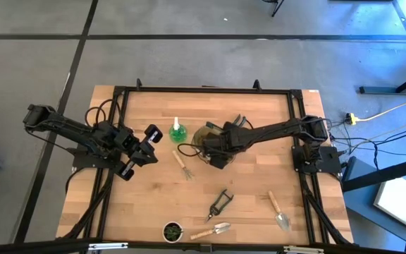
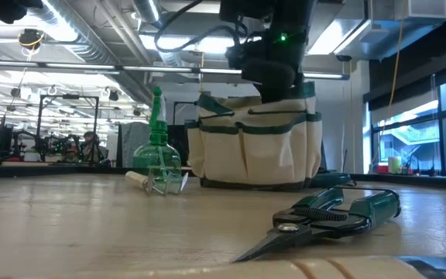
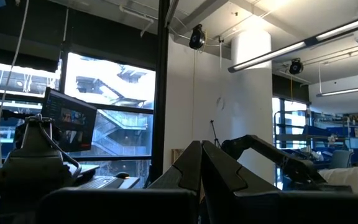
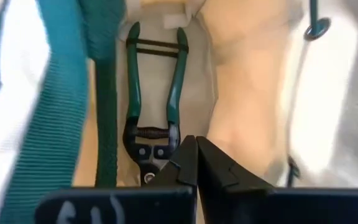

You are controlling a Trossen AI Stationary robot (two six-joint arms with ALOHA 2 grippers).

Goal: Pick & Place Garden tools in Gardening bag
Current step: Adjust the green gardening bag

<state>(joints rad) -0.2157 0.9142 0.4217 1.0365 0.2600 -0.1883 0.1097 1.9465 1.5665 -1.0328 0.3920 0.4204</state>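
the right hand (image 4: 194,163), fingers pressed together and empty, is hanging inside the gardening bag (image 2: 255,147) over dropped pruners (image 4: 154,93), and should be lifting straight up clear of the straps.

Wooden table (image 1: 252,183) with black metal frame (image 1: 203,89) around its edges. Small round white pot with green plant (image 1: 173,231) near the front edge, left of centre, standing alone. Grey floor (image 1: 189,60) with dark lines around the table. Yellow cable (image 1: 379,113) and dark cables on the floor off the table's right edge. Beyond the table: room with ceiling strip lights (image 2: 207,70), pipes, big windows (image 2: 409,132) on the right. Also a white column (image 3: 250,106), a lit monitor (image 3: 70,121), keyboard and mouse on a desk.
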